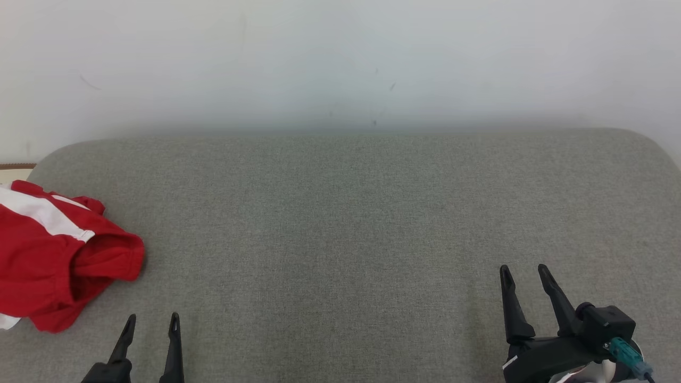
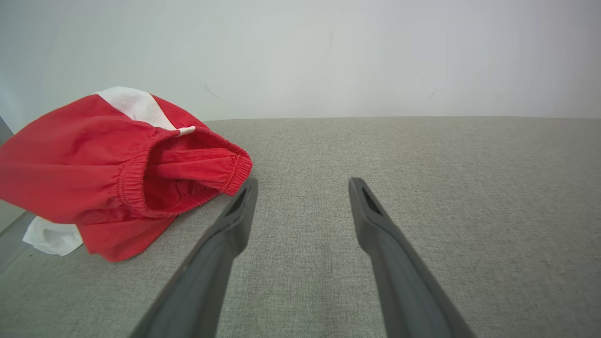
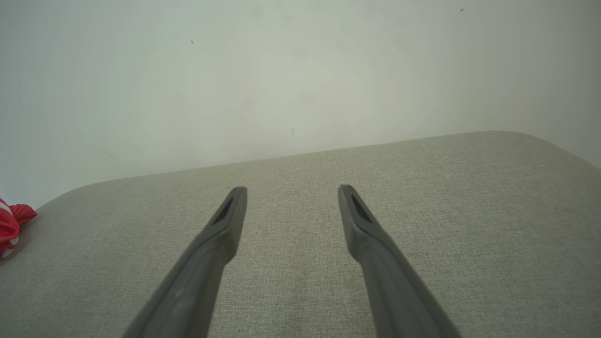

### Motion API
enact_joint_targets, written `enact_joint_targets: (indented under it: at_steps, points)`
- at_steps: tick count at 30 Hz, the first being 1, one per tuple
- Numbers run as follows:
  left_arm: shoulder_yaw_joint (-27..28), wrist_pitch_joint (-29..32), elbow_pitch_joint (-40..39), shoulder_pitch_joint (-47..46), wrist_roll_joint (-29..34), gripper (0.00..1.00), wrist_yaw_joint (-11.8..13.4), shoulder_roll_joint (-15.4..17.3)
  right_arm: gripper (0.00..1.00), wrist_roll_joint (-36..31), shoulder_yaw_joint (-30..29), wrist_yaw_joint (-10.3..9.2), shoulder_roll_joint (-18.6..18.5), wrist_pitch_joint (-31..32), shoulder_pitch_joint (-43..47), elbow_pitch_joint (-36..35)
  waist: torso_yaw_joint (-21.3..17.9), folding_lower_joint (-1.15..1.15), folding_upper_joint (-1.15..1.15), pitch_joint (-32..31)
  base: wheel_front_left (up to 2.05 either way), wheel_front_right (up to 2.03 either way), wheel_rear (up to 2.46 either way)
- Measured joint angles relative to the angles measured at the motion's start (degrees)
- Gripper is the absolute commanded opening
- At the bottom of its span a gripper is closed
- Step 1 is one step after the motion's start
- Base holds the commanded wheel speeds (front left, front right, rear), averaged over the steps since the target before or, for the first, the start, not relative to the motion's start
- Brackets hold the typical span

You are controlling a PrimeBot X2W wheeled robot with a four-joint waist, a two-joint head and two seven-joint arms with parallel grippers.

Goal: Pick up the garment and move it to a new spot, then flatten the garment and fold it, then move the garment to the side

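- A pale, lightly scuffed wall (image 1: 340, 58) rose behind everything.
- A grey woven cushion (image 1: 340, 223) with rounded far corners spread across the head view in front of the wall.
- The garment (image 1: 48, 255), red with a white stripe and an elastic waistband, lay crumpled at the cushion's far left edge. Its waistband opening faced towards the middle of the cushion, and a bit of white cloth showed beneath its lower corner.
- The right gripper (image 1: 523, 268) hung over the cushion's near right part, well apart from the garment. Its two dark fingers were spread and held nothing.
- The left gripper (image 1: 152, 317) sat low at the near left, just beside the garment. Its fingers were likewise spread and empty. In the left wrist view one fingertip (image 2: 249, 188) stood close to the waistband, though contact could not be told.
- A teal connector (image 1: 625, 354) stuck out from the right wrist.
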Motion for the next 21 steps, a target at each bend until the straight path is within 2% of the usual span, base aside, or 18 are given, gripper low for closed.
enact_joint_targets:
  at_steps: [9,21]
  points:
    - [0.41,-0.81,0.53,-0.01,3.3,1.0,1.02,0.01,1.0,-4.87,-0.8,0.01,0.6,-0.8,0.66,-0.16,-0.54,0.0,0.0,-0.39,0.0,0.0,0.0]
    - [0.58,-0.81,1.03,0.34,3.33,1.0,1.22,-0.34,1.0,-5.98,-2.24,0.0,1.53,-0.81,0.97,-0.19,-0.58,0.0,0.0,-0.83,0.0,0.0,0.0]
